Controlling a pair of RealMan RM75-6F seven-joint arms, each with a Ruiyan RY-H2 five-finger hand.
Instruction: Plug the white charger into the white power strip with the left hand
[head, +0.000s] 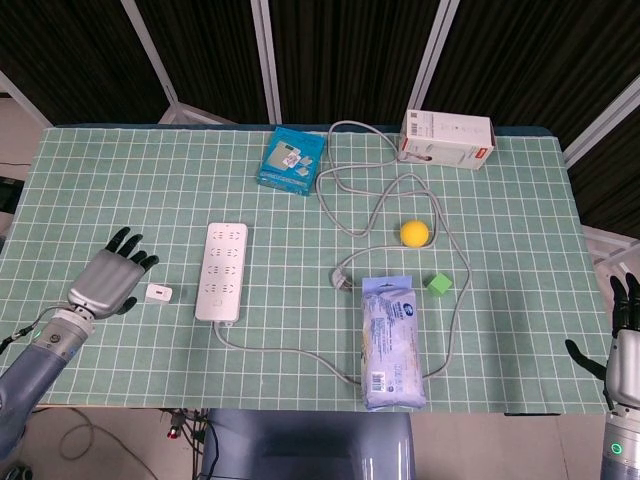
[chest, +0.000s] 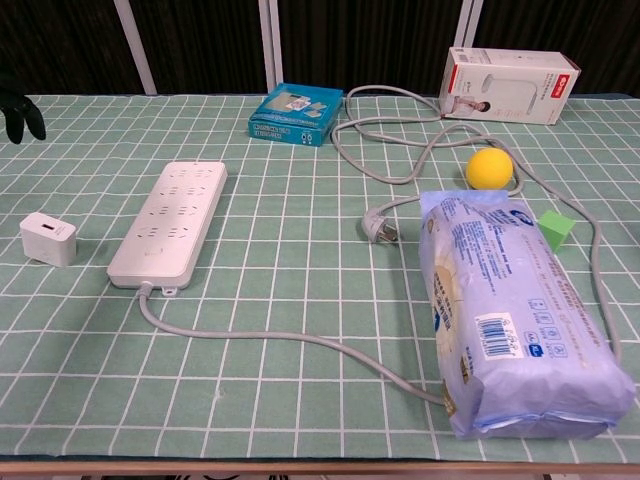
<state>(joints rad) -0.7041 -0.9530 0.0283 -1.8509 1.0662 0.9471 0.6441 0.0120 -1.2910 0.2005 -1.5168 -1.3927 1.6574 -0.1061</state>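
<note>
We are only at the start of the job: the white charger (head: 158, 292) is lying loose on the tabletop (head: 120, 190), at the lower left of the head view, just left of the white power strip (head: 222, 270) and not touching it, and every socket we can see on the strip is sitting bare. Our left hand (head: 106, 281) is hovering just left of the charger with its fingers (head: 133, 254) spread apart and holding nothing, so the grasp, the lift and the plugging in are all left to do, as we judge it. Our right hand (head: 624, 338) is waiting at the lower right edge of the frame, off the tabletop, fingers pointing up and apart, holding nothing. The tabletop is wearing a green cloth ruled in white squares, and it is also carrying a blue box (head: 291, 160), a white and red carton (head: 447, 139), a yellow ball (head: 414, 233), a green cube (head: 439, 284), a blue packet of wipes (head: 390, 340) and the strip's grey cable (head: 380, 200) looping across the middle. Behind the tabletop, dark panels in pale frames are closing off the room.
</note>
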